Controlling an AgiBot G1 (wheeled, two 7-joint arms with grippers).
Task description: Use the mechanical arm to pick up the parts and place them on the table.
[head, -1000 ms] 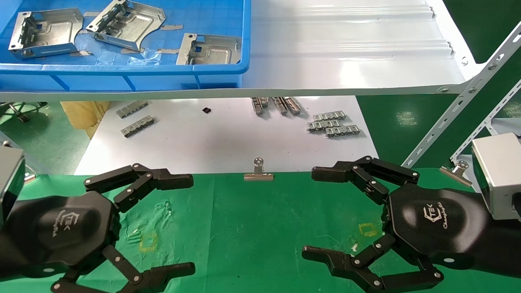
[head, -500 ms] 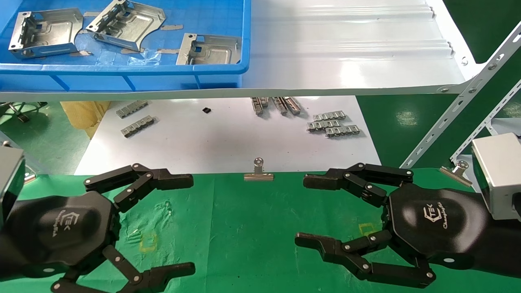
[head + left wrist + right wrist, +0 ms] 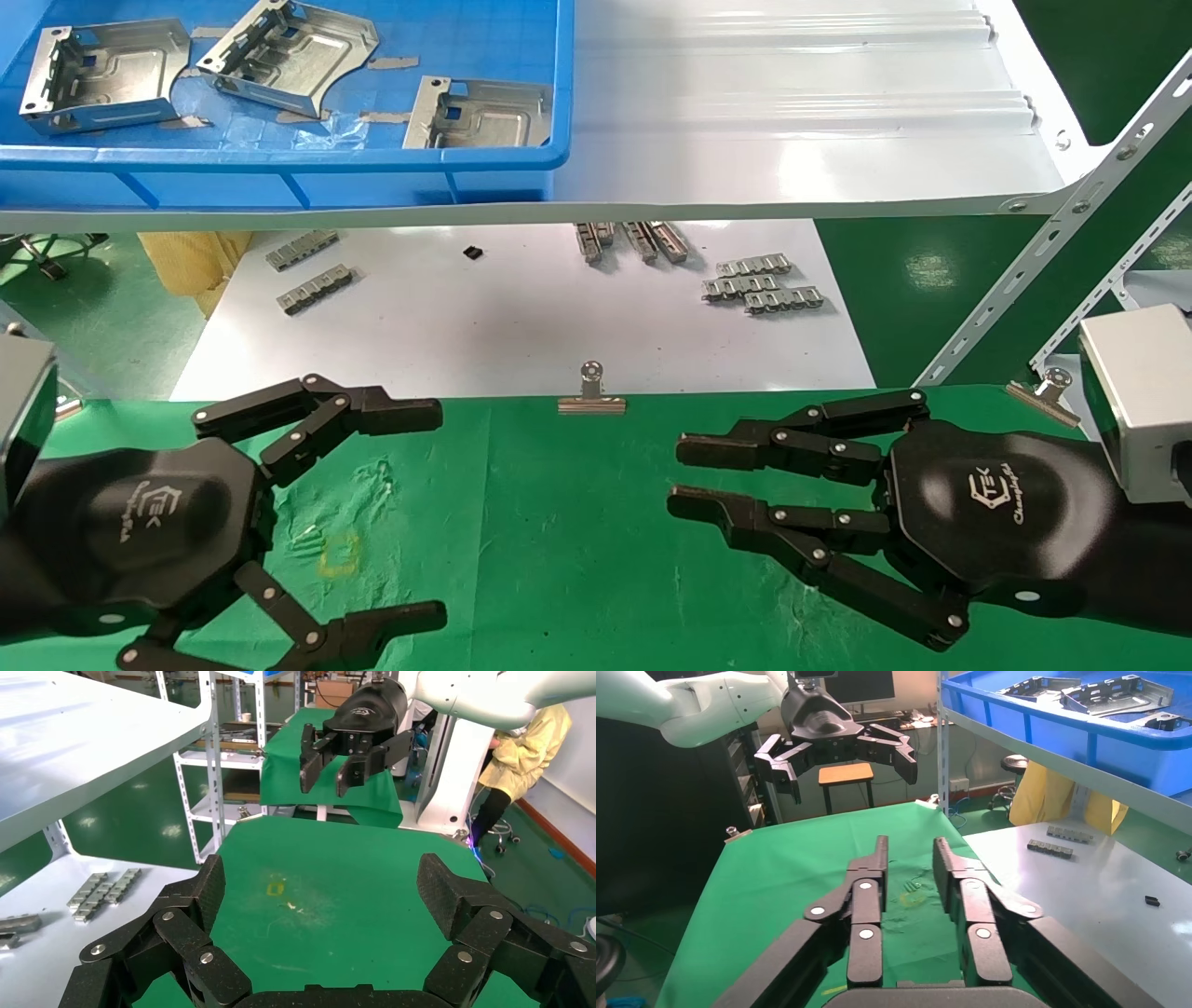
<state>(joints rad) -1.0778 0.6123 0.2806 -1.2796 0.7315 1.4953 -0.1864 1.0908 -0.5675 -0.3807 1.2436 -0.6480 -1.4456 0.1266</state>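
Three silvery parts lie in a blue bin [image 3: 279,172] on the far-left shelf: one at the left [image 3: 102,75], one in the middle [image 3: 284,51] and one at the right [image 3: 480,116]. They also show in the right wrist view [image 3: 1116,692]. My left gripper [image 3: 440,513] hovers high over the green table [image 3: 559,540] at the near left, wide open and empty [image 3: 325,888]. My right gripper [image 3: 672,477] hovers at the near right, its fingers drawn almost together with a narrow gap and nothing between them [image 3: 910,846].
The glossy white ribbed shelf [image 3: 792,112] overhangs a white board [image 3: 512,317] that carries grey toothed strips [image 3: 764,284]. A binder clip [image 3: 591,396] grips the cloth's far edge. A yellow square outline [image 3: 338,554] marks the cloth by the left gripper. Perforated shelf struts [image 3: 1071,214] stand at the right.
The right gripper's fingers have closed from wide open to almost together. The left gripper and the parts have not moved.
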